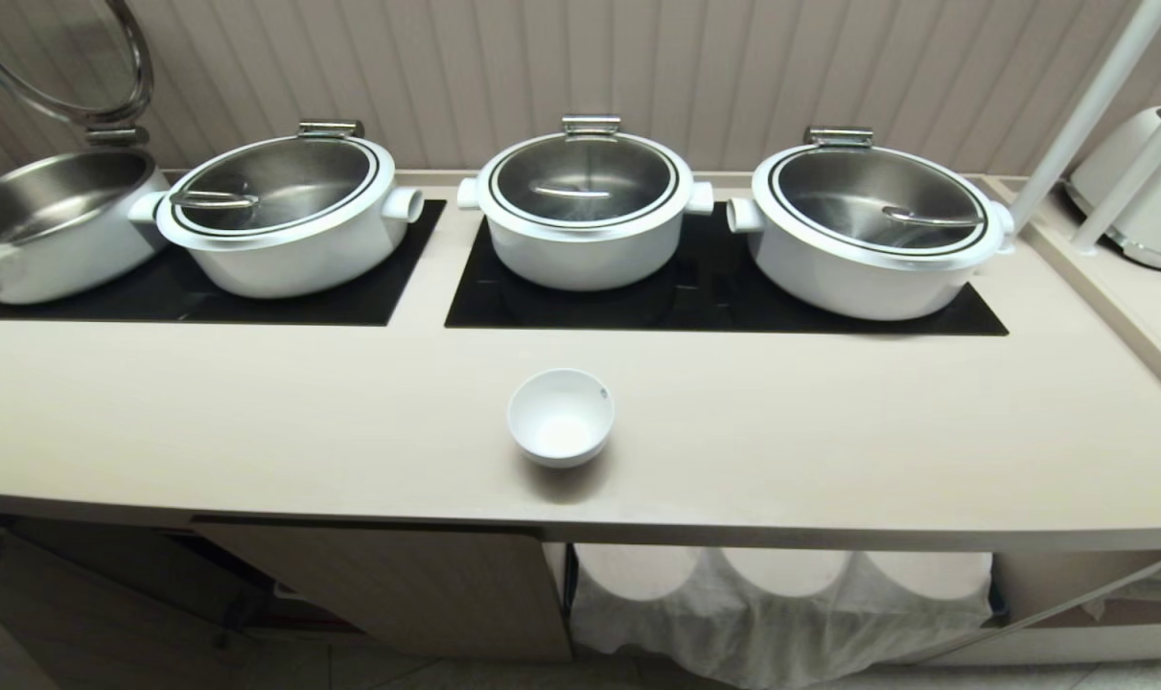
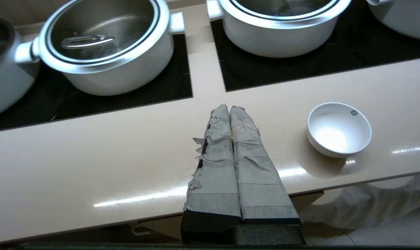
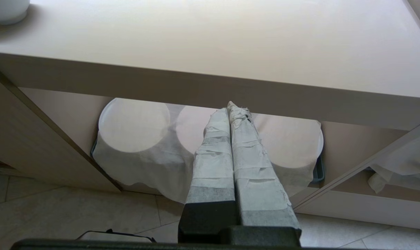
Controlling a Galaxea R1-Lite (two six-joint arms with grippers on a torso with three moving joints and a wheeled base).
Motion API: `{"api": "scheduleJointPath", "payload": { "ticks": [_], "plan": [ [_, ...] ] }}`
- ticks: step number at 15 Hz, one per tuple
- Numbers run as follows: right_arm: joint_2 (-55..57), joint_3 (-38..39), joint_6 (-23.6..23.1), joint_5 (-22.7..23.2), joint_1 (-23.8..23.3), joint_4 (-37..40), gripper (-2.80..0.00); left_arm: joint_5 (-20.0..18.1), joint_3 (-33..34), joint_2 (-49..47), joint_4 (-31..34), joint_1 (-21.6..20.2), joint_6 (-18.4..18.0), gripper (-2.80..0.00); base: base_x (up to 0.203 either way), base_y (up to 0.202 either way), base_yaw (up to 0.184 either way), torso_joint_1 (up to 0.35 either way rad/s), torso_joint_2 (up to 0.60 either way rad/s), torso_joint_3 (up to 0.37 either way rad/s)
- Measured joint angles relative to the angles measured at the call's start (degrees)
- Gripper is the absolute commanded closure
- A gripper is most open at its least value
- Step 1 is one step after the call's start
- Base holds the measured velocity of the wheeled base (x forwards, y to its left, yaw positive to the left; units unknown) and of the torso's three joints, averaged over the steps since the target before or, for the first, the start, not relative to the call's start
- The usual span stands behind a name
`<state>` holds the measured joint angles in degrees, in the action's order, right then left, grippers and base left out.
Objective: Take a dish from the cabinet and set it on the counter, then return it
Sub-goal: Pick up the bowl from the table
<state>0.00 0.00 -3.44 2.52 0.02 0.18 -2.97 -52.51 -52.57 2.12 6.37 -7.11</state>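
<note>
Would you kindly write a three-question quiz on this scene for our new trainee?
1. True or false: the dish stands on the counter.
2. How many lidded pots sit on the hob panels? A two, B three, C five.
3. Fill in: the left pincer hovers well to the left of the dish with its fingers ____.

Key: 1 true. 2 B; a fourth pot at the far left has its lid raised. 3 shut, holding nothing.
</note>
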Motion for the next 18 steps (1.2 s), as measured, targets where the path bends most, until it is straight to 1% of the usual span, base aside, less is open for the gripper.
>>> {"api": "scheduleJointPath", "payload": {
  "ticks": [3,6,8,11,13,16,18],
  "plan": [
    [0.0,0.0,-0.03,0.03,0.0,-0.02,0.0,0.04,-7.02,-7.68,4.6,2.59,0.04,0.0,0.0,0.0,0.0,0.0,0.0,0.0],
    [0.0,0.0,-0.01,0.0,0.0,0.0,0.0,0.08,-14.17,-15.54,9.63,3.44,0.25,0.0,0.0,0.0,0.0,0.0,0.0,0.0],
    [0.0,0.0,0.0,0.01,0.05,0.0,0.0,0.1,-18.32,-20.13,13.58,4.21,1.36,0.0,0.0,0.0,0.0,0.0,0.0,0.0],
    [0.0,0.0,-0.03,0.06,0.0,0.0,0.0,0.66,-26.65,-27.1,17.94,5.9,5.24,0.0,0.0,0.0,0.0,0.0,0.0,0.0],
    [0.0,0.0,-0.03,0.06,0.0,-0.02,0.0,1.08,-34.1,-31.53,24.02,7.4,8.81,0.0,0.0,0.0,0.0,0.0,0.0,0.0],
    [0.0,0.0,0.0,0.04,0.02,0.0,0.0,2.85,-47.17,-38.38,35.62,10.44,15.45,0.0,0.0,0.0,0.0,0.0,0.0,0.0],
    [0.0,0.0,0.0,0.01,0.0,0.0,0.0,3.86,-55.22,-42.87,44.58,12.82,18.58,0.0,0.0,0.0,0.0,0.0,0.0,0.0]
  ]
}}
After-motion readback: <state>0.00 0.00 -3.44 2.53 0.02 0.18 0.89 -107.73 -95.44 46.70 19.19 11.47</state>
